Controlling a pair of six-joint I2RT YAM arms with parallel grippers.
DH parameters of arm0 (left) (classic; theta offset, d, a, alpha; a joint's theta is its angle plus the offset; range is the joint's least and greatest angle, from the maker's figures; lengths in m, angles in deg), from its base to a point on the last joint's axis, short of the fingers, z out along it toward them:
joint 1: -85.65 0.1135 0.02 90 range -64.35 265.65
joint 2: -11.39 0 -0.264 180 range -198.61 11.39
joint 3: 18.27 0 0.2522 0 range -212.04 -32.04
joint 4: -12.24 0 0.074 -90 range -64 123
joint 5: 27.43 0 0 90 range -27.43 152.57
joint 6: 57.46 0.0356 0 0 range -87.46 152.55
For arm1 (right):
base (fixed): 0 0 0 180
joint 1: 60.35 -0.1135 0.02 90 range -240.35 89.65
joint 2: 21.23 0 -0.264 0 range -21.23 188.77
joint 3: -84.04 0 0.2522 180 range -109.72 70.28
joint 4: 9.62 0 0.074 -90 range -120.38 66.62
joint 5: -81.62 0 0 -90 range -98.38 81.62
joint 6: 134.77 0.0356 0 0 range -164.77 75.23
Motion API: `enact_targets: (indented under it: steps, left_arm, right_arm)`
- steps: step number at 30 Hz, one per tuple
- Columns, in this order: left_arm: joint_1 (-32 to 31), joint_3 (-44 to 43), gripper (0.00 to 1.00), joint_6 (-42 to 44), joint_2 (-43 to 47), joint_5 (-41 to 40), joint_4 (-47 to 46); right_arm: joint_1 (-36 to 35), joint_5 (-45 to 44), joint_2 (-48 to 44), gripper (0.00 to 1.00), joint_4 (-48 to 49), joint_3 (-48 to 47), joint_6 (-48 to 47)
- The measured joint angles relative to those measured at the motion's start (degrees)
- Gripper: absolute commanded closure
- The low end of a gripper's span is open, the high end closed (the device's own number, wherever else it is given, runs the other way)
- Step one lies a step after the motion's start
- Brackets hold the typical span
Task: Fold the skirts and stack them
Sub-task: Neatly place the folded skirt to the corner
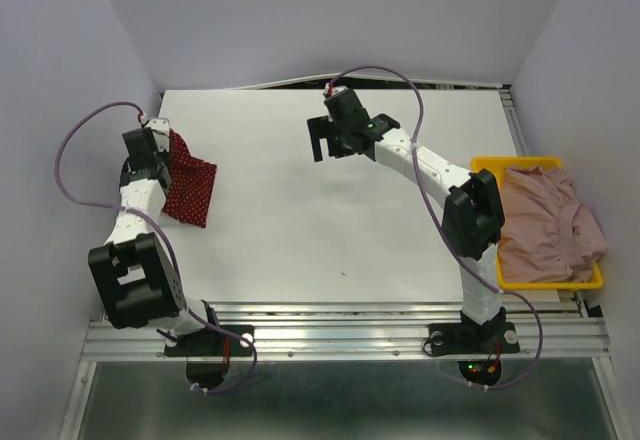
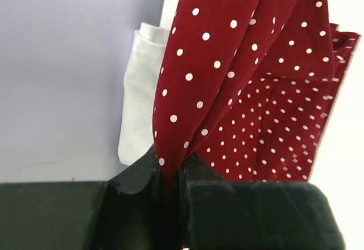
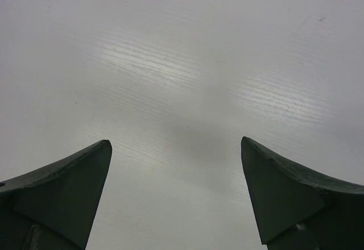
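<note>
Dark red white-dotted cloth skirt [image 2: 227, 62] looked limp, light; left gripper [image 2: 170, 173] clamped its bunched edge, right gripper [image 3: 175, 142] apart, empty.

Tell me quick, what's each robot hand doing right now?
Left gripper: closed on the dark red polka-dot skirt.
Right gripper: open, holding nothing.

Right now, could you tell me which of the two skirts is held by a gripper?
The red polka-dot skirt: the left gripper is shut on it. The pink skirt lies in the yellow tray, with no gripper touching it.
</note>
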Motion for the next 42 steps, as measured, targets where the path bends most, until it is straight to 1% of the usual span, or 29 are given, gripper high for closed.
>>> enact_targets:
  steps: [4, 8, 11, 13, 14, 16, 17, 19, 22, 23, 26, 27, 31, 32, 35, 38, 42]
  left_arm:
    - [0.4, 3.1, 1.00, 0.7, -1.2, -2.6, -4.9]
    - [1.3, 4.3, 1.00, 2.1, -5.3, -5.6, -9.6]
    - [3.0, 4.7, 0.99, 2.5, -7.8, -6.7, -11.5]
    - [3.7, 4.8, 0.90, 2.7, -8.8, -7.1, -12.3]
    - [3.9, 4.9, 0.76, 2.8, -9.2, -7.5, -12.6]
    - [4.1, 4.9, 0.61, 3.0, -9.5, -8.1, -13.2]
    - [4.1, 4.9, 0.60, 3.5, -9.6, -8.3, -13.6]
    - [4.1, 5.0, 0.54, 3.6, -9.6, -8.9, -14.0]
    - [4.4, 5.2, 0.52, 4.1, -9.2, -9.6, -14.7]
    - [4.5, 5.5, 0.42, 4.3, -8.6, -9.8, -14.8]
    - [4.5, 6.7, 0.39, 5.5, -4.5, -10.4, -14.5]
    - [4.5, 6.8, 0.28, 5.8, -2.9, -10.7, -14.4]
    - [4.5, 7.0, 0.28, 7.7, 3.8, -11.3, -15.4]
    - [4.5, 7.0, 0.33, 8.2, 5.0, -11.3, -15.8]
    - [4.5, 7.0, 0.40, 9.9, 7.8, -9.6, -16.5]
    - [4.6, 7.0, 0.43, 11.0, 7.5, -7.6, -16.3]
    - [4.6, 7.0, 0.43, 11.1, 3.2, -5.8, -14.9]
  right_arm:
    - [0.0, 0.1, 0.0, 0.00, 0.0, 0.0, -0.1]
    - [0.0, 0.1, 0.0, 0.00, 0.0, 0.7, -0.6]
    - [0.0, 0.1, 0.0, 0.00, 0.0, 1.6, -0.9]
    - [0.0, 0.1, 0.0, 0.00, -0.1, 1.9, -1.0]
    - [0.0, 0.1, 0.0, 0.00, -0.1, 2.0, -1.1]
    - [0.0, 0.1, 0.0, 0.00, 0.0, 2.0, -1.1]
    - [0.0, 0.1, 0.0, 0.00, 0.0, 2.1, -1.1]
    - [0.0, 0.0, 0.0, 0.00, -0.1, 2.4, -1.3]
    - [0.0, -0.1, 0.0, 0.00, -0.1, 2.8, -1.7]
    - [0.0, -0.2, 0.0, 0.00, -0.2, 2.8, -1.9]
    - [0.0, -0.5, -0.1, 0.00, -0.1, 2.8, -2.5]
    - [0.0, -0.6, -0.1, 0.00, -0.1, 2.8, -2.6]
    - [0.0, -1.3, -0.1, 0.00, -0.1, 2.8, -3.8]
    - [0.0, -1.4, -0.2, 0.00, -0.1, 2.8, -4.1]
    - [0.4, -1.6, -0.2, 0.00, -0.1, 2.9, -5.1]
    - [1.0, -1.3, -0.5, 0.00, -0.2, 3.4, -6.2]
    - [3.2, 2.2, -1.8, 0.00, -1.0, 4.7, -7.5]
